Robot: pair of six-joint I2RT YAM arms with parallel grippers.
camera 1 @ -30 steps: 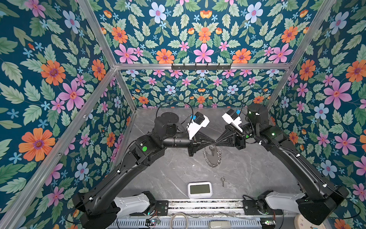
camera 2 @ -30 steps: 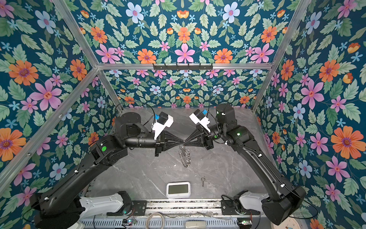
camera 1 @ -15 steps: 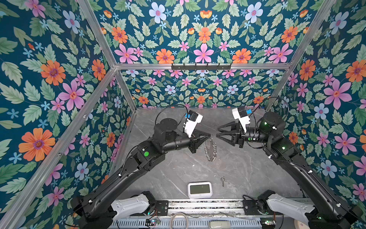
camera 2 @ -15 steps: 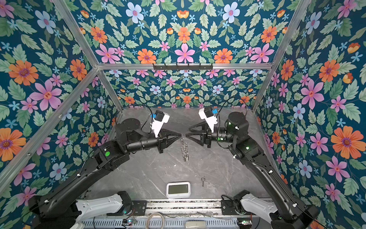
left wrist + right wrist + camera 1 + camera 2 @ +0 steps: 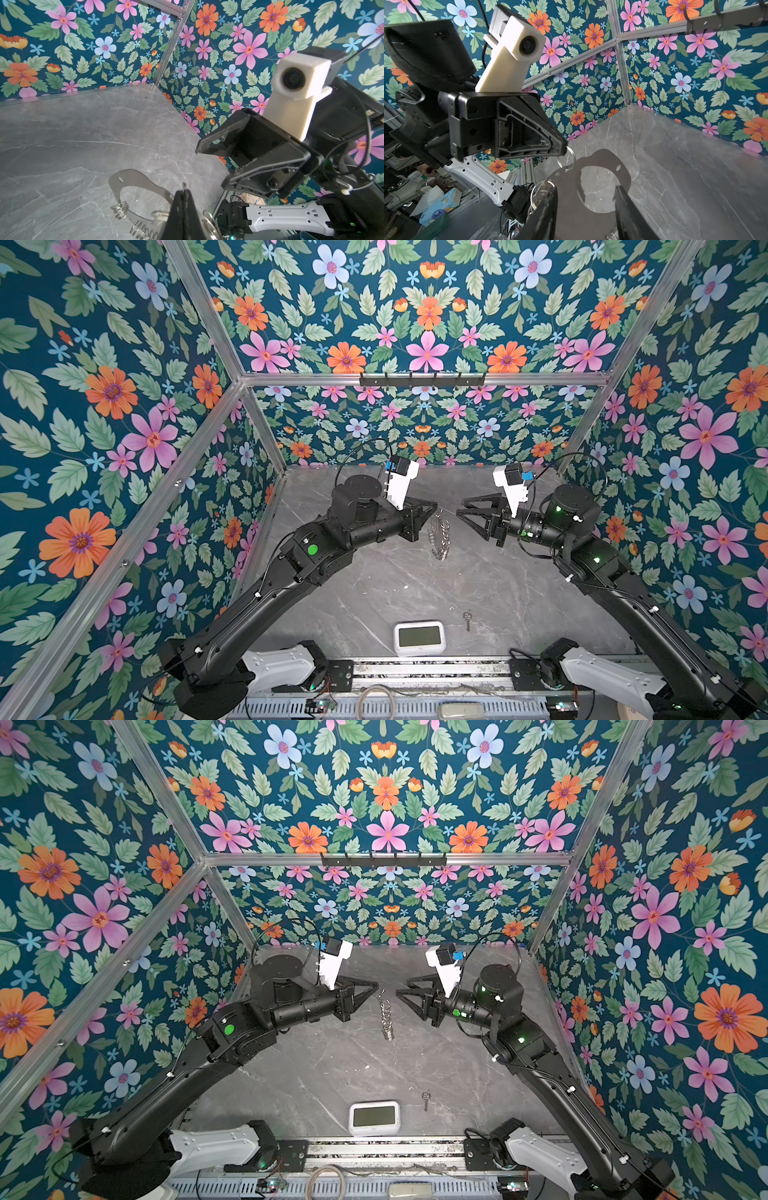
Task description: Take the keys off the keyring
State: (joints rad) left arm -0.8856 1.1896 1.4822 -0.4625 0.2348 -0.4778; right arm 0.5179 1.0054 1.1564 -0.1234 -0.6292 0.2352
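The keyring (image 5: 439, 536) (image 5: 387, 1020) hangs edge-on above the middle of the grey table in both top views. My left gripper (image 5: 434, 506) (image 5: 376, 986) (image 5: 184, 192) is shut on one silver ring at its top. The left wrist view shows the grey C-shaped plate (image 5: 133, 180) with coiled rings along its edge. My right gripper (image 5: 460, 508) (image 5: 400, 989) (image 5: 586, 188) stands open just right of the keyring, apart from it, and the dark plate (image 5: 571, 199) lies ahead of its fingers. One small key (image 5: 468, 619) (image 5: 425, 1099) lies on the table near the front.
A white clock (image 5: 419, 637) (image 5: 374, 1117) sits at the table's front edge, left of the loose key. Flowered walls close in the left, right and back. A black hook rail (image 5: 422, 379) runs along the back frame.
My right gripper has opened, let go of the keyring and drawn back to the right. The left gripper, still shut, has carried the keyring a little toward the back.
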